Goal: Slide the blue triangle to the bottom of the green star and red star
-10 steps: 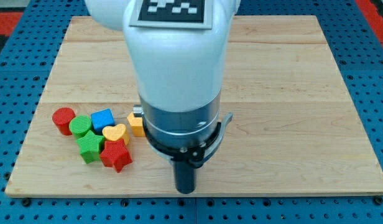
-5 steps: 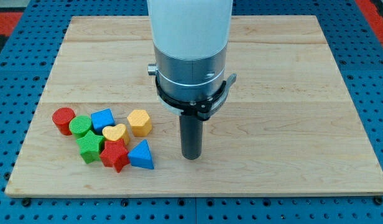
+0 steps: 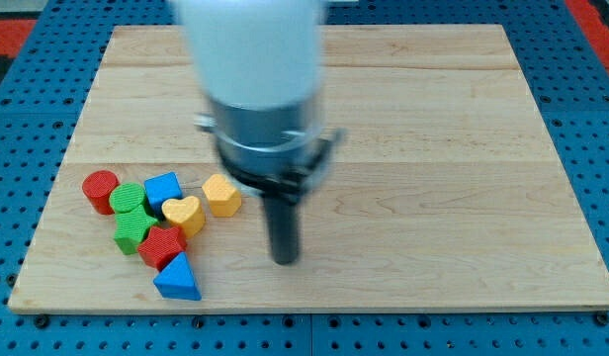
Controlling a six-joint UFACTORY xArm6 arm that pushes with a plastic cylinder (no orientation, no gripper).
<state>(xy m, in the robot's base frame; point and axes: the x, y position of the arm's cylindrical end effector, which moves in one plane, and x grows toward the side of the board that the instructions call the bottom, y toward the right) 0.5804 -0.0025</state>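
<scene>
My tip (image 3: 284, 259) rests on the tabletop (image 3: 463, 148), right of the blue triangle (image 3: 177, 278), which touches the red star (image 3: 162, 245) beside the green star (image 3: 132, 228); no end effector jaws exist.

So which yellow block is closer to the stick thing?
The yellow hexagon-like block is closer. It sits just to the view's left of my tip, a little higher up. The yellow heart lies farther left, tucked against the other blocks.
</scene>
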